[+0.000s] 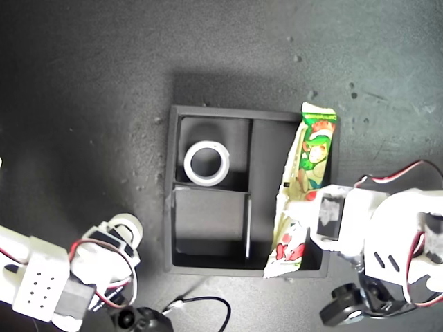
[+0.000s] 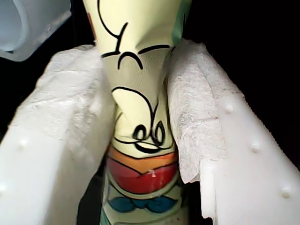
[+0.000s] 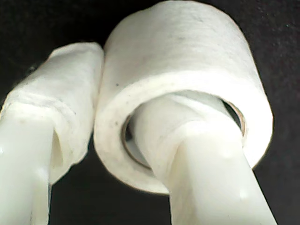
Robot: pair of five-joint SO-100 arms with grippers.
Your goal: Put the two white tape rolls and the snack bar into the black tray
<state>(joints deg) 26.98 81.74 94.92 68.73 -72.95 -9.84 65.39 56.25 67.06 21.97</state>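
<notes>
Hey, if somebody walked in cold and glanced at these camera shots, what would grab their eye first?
Probably the bright snack bar, pinched by my first gripper and leaning along the black tray wall at the exterior view's right. Next, a white tape roll lying flat in the tray's small compartment towards the exterior view's top. Then the second tape roll, held by my second gripper with one finger through its centre, outside the tray at the exterior view's lower left.

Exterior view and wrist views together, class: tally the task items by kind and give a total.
White tape rolls: 2, one in the tray, one on my second end effector.
Snack bar: 1.
Black tray: 1.
Total: 4.
</notes>
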